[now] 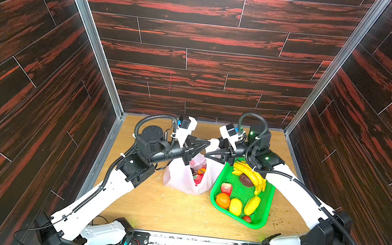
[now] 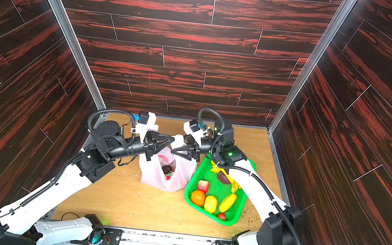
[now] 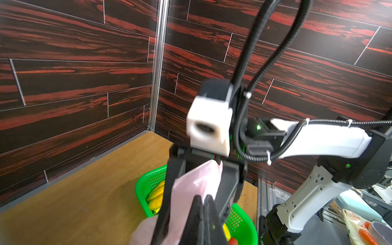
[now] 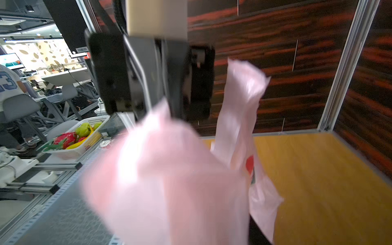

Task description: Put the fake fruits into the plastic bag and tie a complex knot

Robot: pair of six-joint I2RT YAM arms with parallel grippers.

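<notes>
The plastic bag (image 1: 181,179) stands mid-table with its mouth open and fake fruits (image 1: 199,176) inside. My left gripper (image 1: 209,143) is shut on one pale strap handle (image 3: 197,182) and holds it up above the bag. My right gripper (image 1: 207,154) meets it tip to tip, just below. In the left wrist view its dark fingers (image 3: 169,191) stand apart on either side of that strap. Pink film (image 4: 169,180) hides the right jaws in their own view, where a second strap (image 4: 239,101) stands free. No knot is in view.
A green perforated basket (image 1: 251,226) right of the bag holds a banana bunch (image 1: 251,176), an orange (image 1: 222,199), a lemon (image 1: 235,206), a strawberry (image 1: 226,188) and a dark round fruit (image 1: 246,180). Dark panelled walls enclose the table. Crumbs lie on the wood.
</notes>
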